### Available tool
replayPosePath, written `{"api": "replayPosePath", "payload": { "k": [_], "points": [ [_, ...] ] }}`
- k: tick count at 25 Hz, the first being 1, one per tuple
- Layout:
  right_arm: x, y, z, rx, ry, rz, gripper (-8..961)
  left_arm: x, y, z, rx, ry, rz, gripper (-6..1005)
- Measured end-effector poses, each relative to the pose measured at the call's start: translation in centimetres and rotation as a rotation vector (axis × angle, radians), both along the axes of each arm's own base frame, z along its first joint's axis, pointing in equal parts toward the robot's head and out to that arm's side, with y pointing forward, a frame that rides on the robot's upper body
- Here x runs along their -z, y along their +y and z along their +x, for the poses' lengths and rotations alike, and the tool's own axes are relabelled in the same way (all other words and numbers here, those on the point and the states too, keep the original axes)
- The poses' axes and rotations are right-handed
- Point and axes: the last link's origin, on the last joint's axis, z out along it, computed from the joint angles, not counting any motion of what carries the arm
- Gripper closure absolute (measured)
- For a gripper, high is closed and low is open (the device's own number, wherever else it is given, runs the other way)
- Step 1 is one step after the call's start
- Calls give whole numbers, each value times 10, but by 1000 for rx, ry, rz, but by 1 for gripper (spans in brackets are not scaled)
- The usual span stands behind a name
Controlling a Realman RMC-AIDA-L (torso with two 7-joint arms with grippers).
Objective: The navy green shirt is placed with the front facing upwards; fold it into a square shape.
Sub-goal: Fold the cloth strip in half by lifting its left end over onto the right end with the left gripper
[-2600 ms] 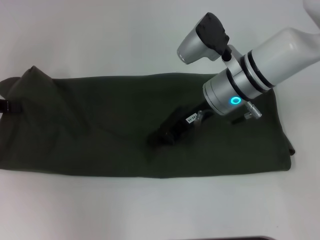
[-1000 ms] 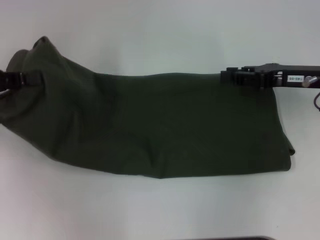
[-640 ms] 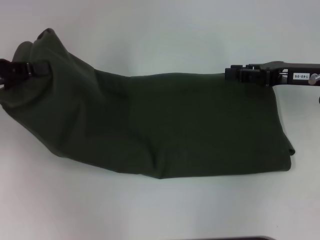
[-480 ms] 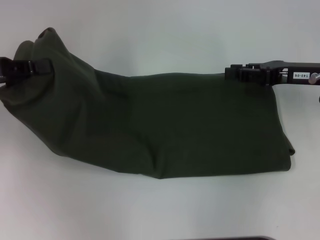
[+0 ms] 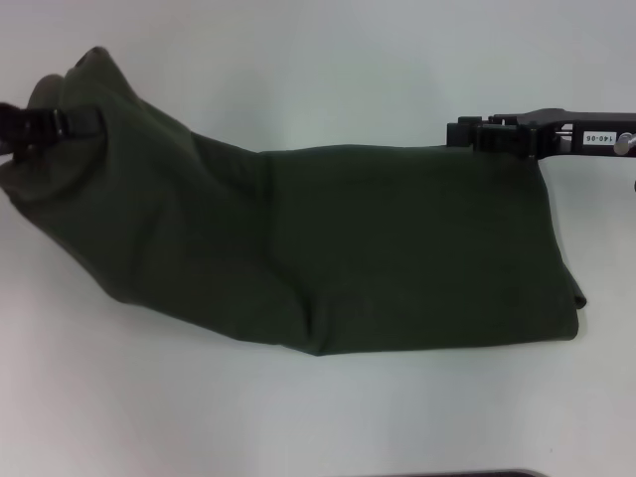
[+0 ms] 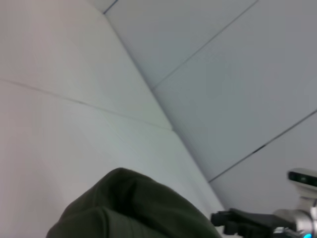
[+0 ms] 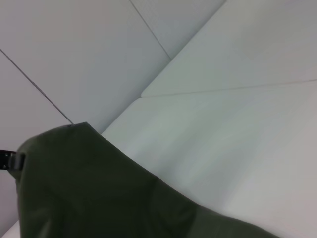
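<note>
Left gripper (image 5: 60,124) lifting navy green shirt (image 5: 348,248) end; right gripper (image 5: 477,134) partly open above far corner.

small white label reading "140-06" on the right gripper (image 5: 497,134)

The worktop (image 5: 318,417) is viewed steeply from above by the head camera. From each wrist, the navy green shirt (image 5: 328,248) is seen close and low, also shared overhead.

Light: we've got bright, even, diffuse overhead light.
Shadows: soft, faint ones under the shirt (image 5: 328,248) edges.
Focus: slightly soft overall, wrist views blurrier.
Glare: mild on table (image 5: 298,417).
</note>
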Motion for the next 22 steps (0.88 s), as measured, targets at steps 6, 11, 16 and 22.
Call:
{"api": "replayPosePath", "payload": {
  "k": [6,11,16,22],
  "points": [
    [-1,2,-2,-5,-1,3,603,4,4,20,66,-44,-2,851],
    [-14,7,-1,9,6,41,602,12,10,33,99,-61,-13,849],
    [-32,9,5,35,26,96,602,24,15,47,124,-86,-26,847],
    [-59,8,14,56,66,160,604,41,13,57,136,-122,-48,844]
  ]
}}
